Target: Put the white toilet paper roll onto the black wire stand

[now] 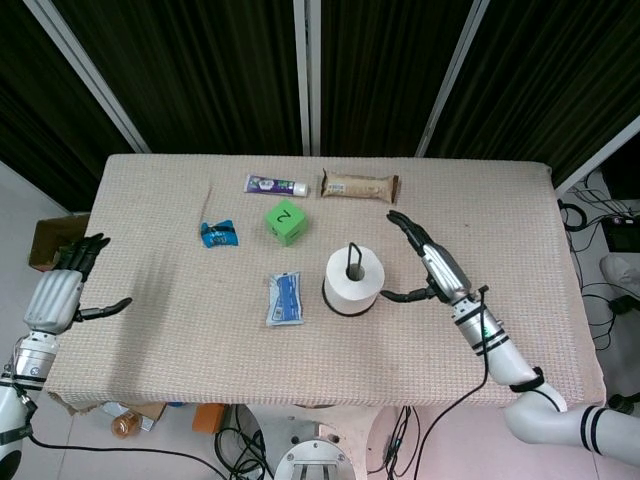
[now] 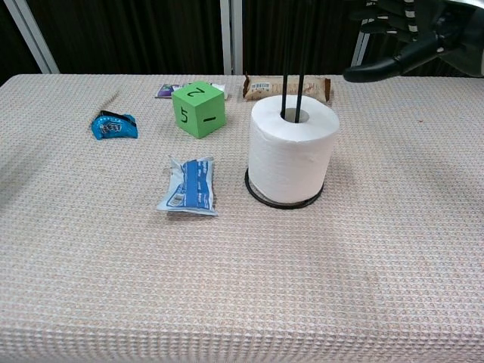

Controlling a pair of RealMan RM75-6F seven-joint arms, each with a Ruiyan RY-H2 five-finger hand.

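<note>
The white toilet paper roll [image 1: 353, 278] [image 2: 293, 156] sits low on the black wire stand [image 2: 291, 75], resting on the stand's round base [image 2: 261, 198]. The stand's upright rods come up through the roll's core. My right hand [image 1: 431, 265] [image 2: 404, 34] hangs open just right of the roll, fingers spread, not touching it. My left hand [image 1: 62, 290] is open at the table's left edge, far from the roll, and holds nothing.
A green numbered cube [image 1: 285, 221] and a blue packet [image 1: 285, 298] lie left of the stand. A small blue wrapper [image 1: 218, 234] is further left. A toothpaste tube [image 1: 276, 185] and a brown snack bar [image 1: 360, 185] lie along the back.
</note>
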